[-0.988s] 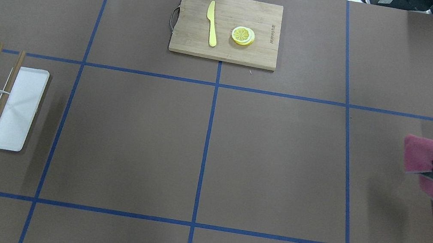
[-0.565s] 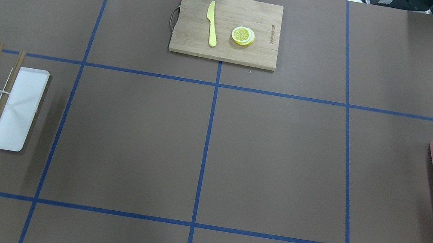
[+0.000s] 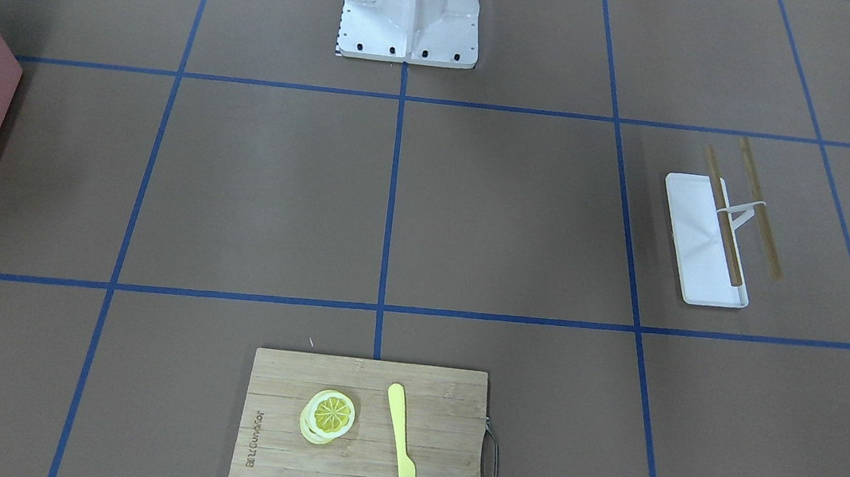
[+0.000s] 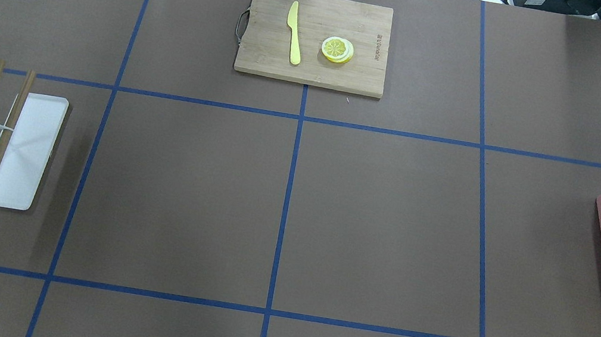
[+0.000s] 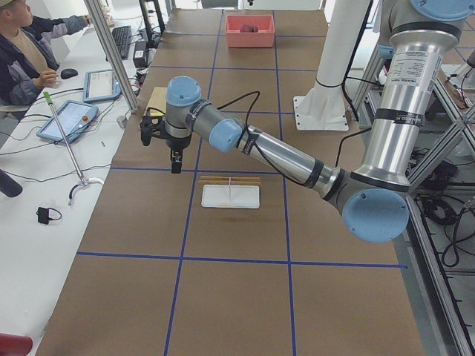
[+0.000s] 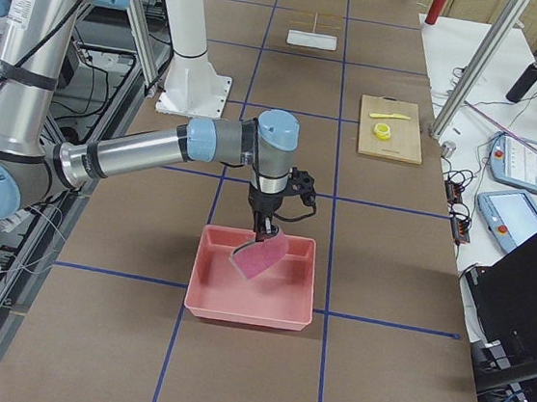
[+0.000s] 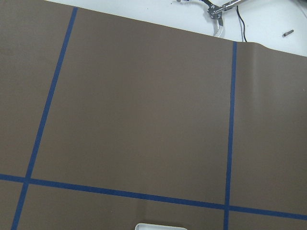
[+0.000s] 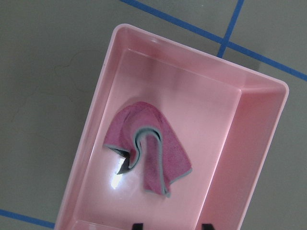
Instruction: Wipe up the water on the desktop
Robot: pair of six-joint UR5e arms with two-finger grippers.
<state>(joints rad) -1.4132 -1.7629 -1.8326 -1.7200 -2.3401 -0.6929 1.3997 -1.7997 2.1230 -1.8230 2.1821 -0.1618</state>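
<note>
My right gripper [image 8: 172, 226] barely makes it into its own wrist camera: just two dark fingertips [image 8: 137, 225] at the bottom edge, only partly open, with nothing between them. Below lies the crumpled magenta cloth with a grey-green hem [image 8: 144, 148], inside the pink rectangular plastic bin [image 8: 259, 143]. From the right-end camera the cloth overlaps my finger ends, so I can't judge contact there. Overhead, the frame edge cuts the bin off and only a strip of cloth shows. My left gripper [image 5: 176, 165] hangs over the large matte brown desktop with blue tape lines [image 4: 388, 224], near the small white rectangular tray [image 4: 32, 150]. It is in sight in the left-end view and clipped in the front view, but I can't tell how its jaws stand. The desktop fills every view, and the bin stands at its right end. There is a faint wavy outline on the brown just beside the bin, too weak to identify. Across the table lies the light bamboo cutting board [image 4: 345, 76], carrying a yellow plastic knife [image 4: 294, 35] and lemon slices [image 4: 337, 49]. A seated operator [image 5: 22, 52] is at the white side bench.
</note>
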